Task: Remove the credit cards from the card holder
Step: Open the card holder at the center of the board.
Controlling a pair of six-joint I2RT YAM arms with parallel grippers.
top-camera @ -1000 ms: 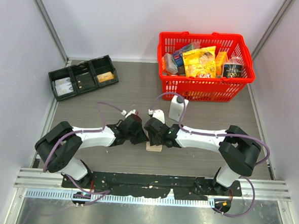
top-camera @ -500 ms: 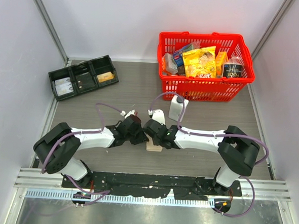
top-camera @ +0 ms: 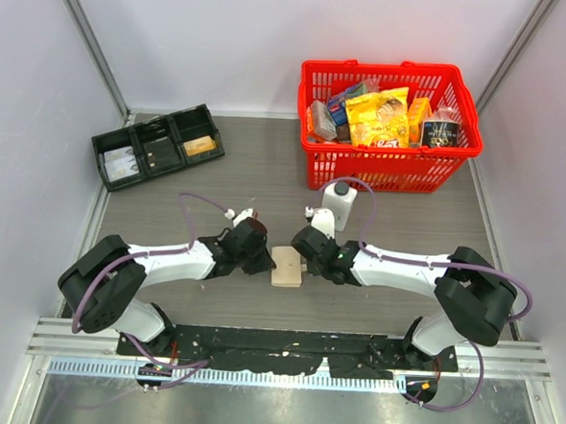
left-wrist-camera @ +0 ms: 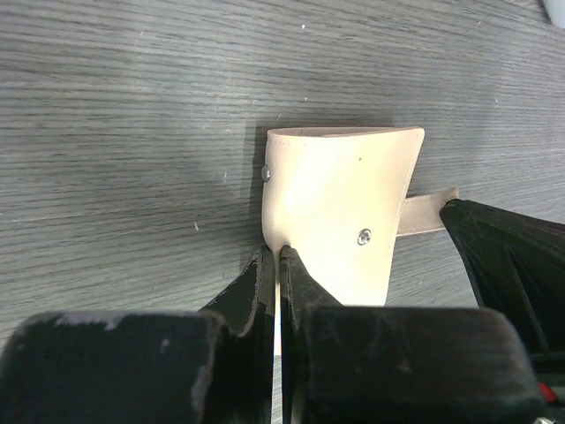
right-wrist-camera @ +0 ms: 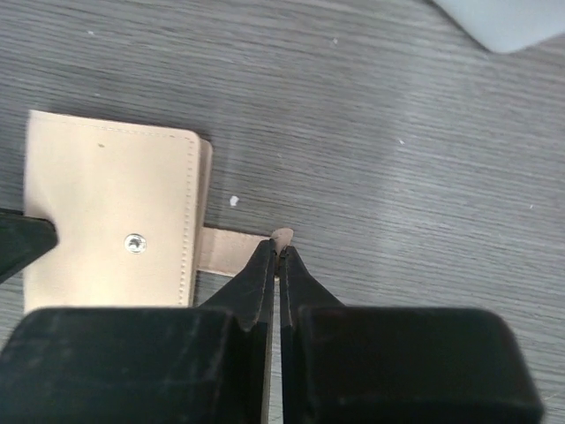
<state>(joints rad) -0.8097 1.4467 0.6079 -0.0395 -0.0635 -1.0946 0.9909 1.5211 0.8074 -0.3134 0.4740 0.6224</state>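
Wrist view reveals right claw (right-wrist-camera: pixel 276 253) pinching tab (right-wrist-camera: pixel 226 250).

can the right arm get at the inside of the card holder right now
Probably not yet: the card holder lies folded shut, the right gripper pinching its strap and the left gripper its edge.

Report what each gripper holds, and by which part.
The left gripper pinches the card holder at the edge opposite its tab; the right gripper pinches that tab's tip.
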